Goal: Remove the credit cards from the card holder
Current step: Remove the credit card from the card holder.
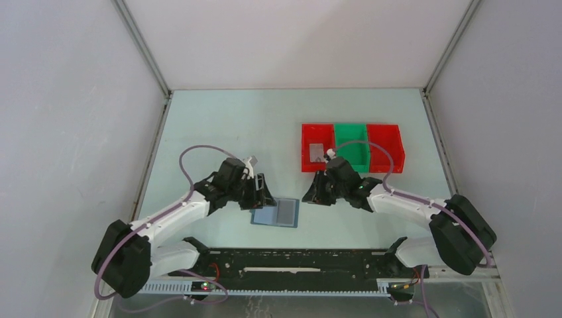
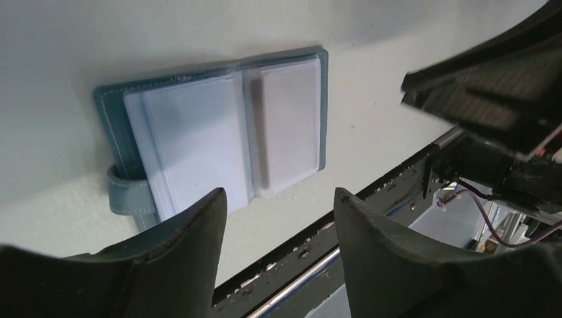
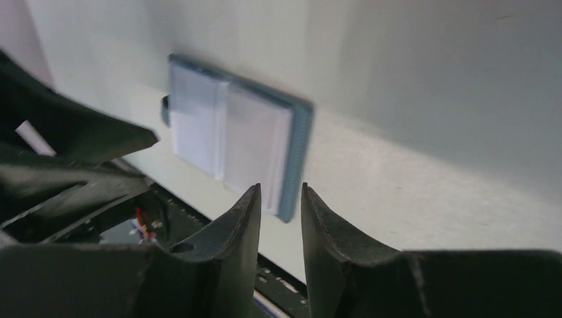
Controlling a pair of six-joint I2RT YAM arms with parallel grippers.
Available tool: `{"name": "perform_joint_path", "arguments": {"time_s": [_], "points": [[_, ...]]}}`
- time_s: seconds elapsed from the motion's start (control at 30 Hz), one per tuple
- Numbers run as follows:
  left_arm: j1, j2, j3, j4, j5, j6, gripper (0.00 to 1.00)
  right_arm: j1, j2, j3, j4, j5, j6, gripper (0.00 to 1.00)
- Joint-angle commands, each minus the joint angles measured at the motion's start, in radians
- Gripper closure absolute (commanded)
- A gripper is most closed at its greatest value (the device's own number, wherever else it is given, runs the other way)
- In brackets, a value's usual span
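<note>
**Layout.** The table (image 1: 219,132) carries a row of red and green bins (image 1: 384,136) at its far right. The card holder (image 1: 272,213) lies open and flat near the arm bases, well apart from the bins.

**Grippers.** The left gripper (image 1: 262,190) hovers at the holder's far left corner. Its jaws are spread wide with nothing between them. The right gripper (image 1: 313,193) hovers just beside the holder's right edge. Its jaws are nearly together, with a slim gap that holds nothing.

**Key relation.** The holder sits between the two grippers and slightly nearer the bases than either. Its long axis runs left to right across the table, and its fold runs near to far. The left gripper appears marginally closer. In the left wrist view the holder lies straight ahead of the fingers, with its closing strap (image 2: 129,192) on the left.

**Cards.** One grey credit card (image 1: 316,152) lies in the left red bin. The holder's right half shows a pale rectangle. Whether this is a card in its pocket cannot be told.

**Step in hand.** Probably steadying the holder with one gripper and reaching for a pocket with the other.
</note>
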Motion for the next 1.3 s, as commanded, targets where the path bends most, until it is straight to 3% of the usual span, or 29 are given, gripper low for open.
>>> {"name": "perform_joint_path", "arguments": {"time_s": [0.0,0.3,0.67,1.0,1.27], "points": [[-0.009,0.037,-0.015,0.095,-0.009,-0.026,0.35,0.069,0.036,-0.008,0.210,-0.069,0.124,0.63],[-0.009,0.171,-0.024,0.187,0.038,-0.063,0.36,0.114,0.165,-0.048,0.379,-0.119,0.221,0.63],[0.033,0.099,-0.022,0.073,-0.035,-0.007,0.35,0.140,0.268,-0.048,0.392,-0.104,0.223,0.63],[0.080,0.024,-0.093,0.027,-0.074,0.000,0.35,0.140,0.231,-0.058,0.358,-0.072,0.213,0.63],[0.080,0.082,-0.101,0.063,-0.064,-0.016,0.35,0.146,0.231,-0.080,0.403,-0.080,0.253,0.63]]}}
